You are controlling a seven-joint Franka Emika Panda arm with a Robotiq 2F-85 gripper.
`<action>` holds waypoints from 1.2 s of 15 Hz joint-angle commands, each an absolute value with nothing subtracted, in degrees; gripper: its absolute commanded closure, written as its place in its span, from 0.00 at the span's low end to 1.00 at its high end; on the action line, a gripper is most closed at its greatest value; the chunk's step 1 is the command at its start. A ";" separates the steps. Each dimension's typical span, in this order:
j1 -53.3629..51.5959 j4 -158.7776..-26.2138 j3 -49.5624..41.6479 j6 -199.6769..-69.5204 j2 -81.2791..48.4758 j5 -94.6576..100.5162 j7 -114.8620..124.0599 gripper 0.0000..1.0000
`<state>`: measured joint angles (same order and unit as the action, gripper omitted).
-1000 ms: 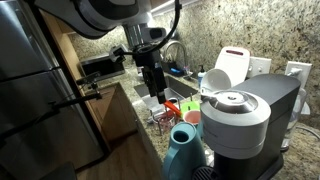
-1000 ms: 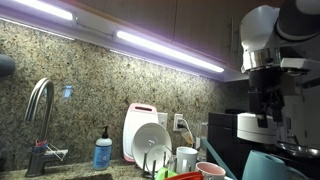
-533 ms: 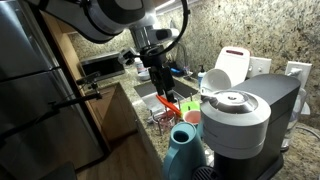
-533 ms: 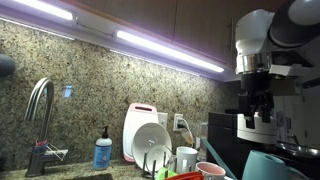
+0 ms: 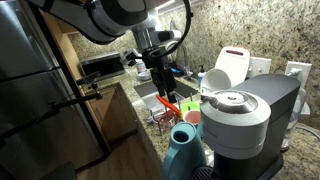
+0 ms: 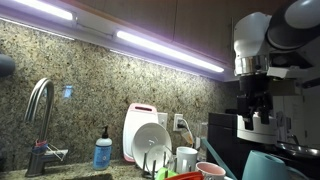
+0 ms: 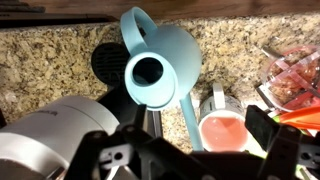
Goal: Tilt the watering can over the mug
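Note:
The teal-blue watering can [image 7: 160, 65] stands on the granite counter, seen from above in the wrist view with its round opening up and its spout running toward the mug. It also shows in both exterior views [image 5: 183, 150] [image 6: 275, 166]. The mug [image 7: 222, 130], white outside and pink inside, stands right beside the can; it also shows in both exterior views [image 5: 190, 118] [image 6: 213, 170]. My gripper [image 7: 200, 128] [image 5: 160, 90] [image 6: 255, 120] is open and empty. It hangs in the air well above the can and mug.
A grey-and-black coffee machine [image 5: 240, 120] stands next to the can, and its top shows in the wrist view [image 7: 45, 140]. A dish rack with plates and red items [image 5: 165, 105] [image 6: 150, 140] sits by the sink. A faucet [image 6: 38, 110] and a soap bottle [image 6: 102, 152] stand further along.
My gripper has shifted sideways a little over the dish rack area, staying high and open. The can and mug have not moved.

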<state>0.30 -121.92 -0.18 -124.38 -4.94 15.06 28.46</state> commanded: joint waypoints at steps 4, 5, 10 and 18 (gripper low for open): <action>-0.13 -123.80 -0.75 -124.65 -3.71 14.89 27.07 0.00; -0.09 -124.87 -0.83 -124.87 -3.11 15.20 27.41 0.00; 0.61 -131.27 -1.65 -125.46 -0.71 15.43 27.49 0.00; 2.41 -138.44 -4.39 -133.43 -2.10 19.65 27.99 0.00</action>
<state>1.62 -135.26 -3.74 -127.92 -2.55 16.74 28.12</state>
